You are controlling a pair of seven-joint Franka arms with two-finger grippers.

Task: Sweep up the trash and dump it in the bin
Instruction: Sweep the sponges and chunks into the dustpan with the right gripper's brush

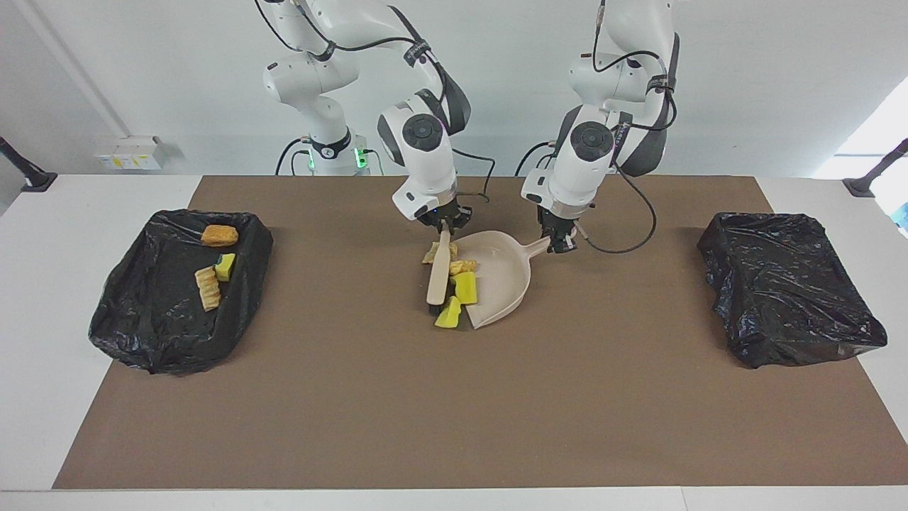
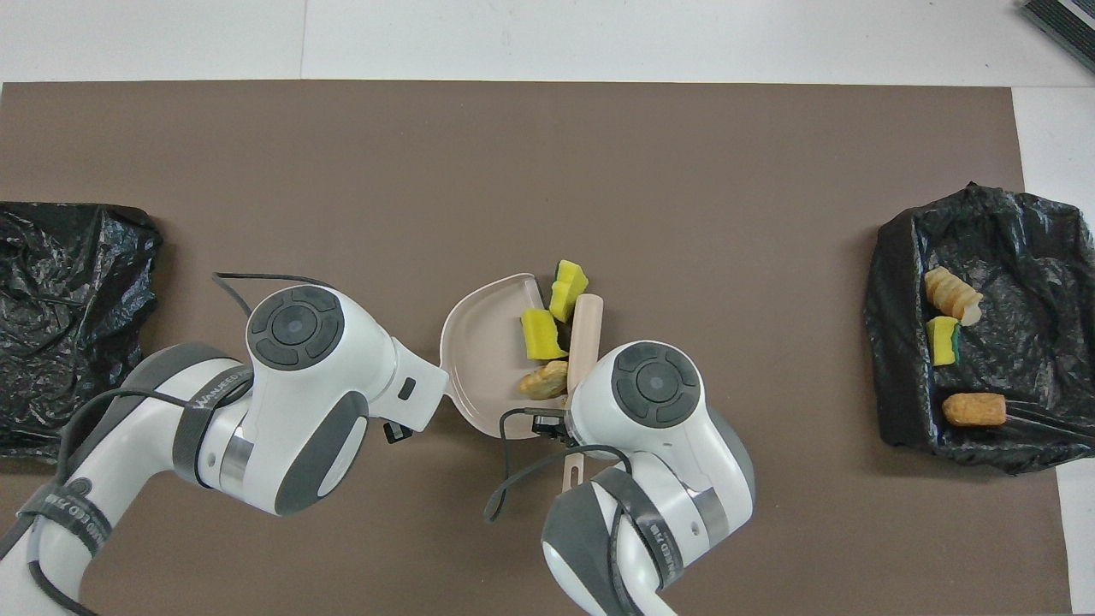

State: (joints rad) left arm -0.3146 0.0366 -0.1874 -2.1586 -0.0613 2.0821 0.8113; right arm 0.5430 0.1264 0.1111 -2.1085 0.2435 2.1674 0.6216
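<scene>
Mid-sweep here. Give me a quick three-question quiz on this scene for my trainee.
1. True or false: the right end effector is shut on the brush.
2. What does the left end effector hold? A: the dustpan, by its handle. B: a yellow sponge chunk. C: nothing.
3. How many scraps lie in the bin at the right arm's end of the table?

Key
1. True. It grips the brush's handle at the dustpan's mouth.
2. A.
3. Three.
</scene>
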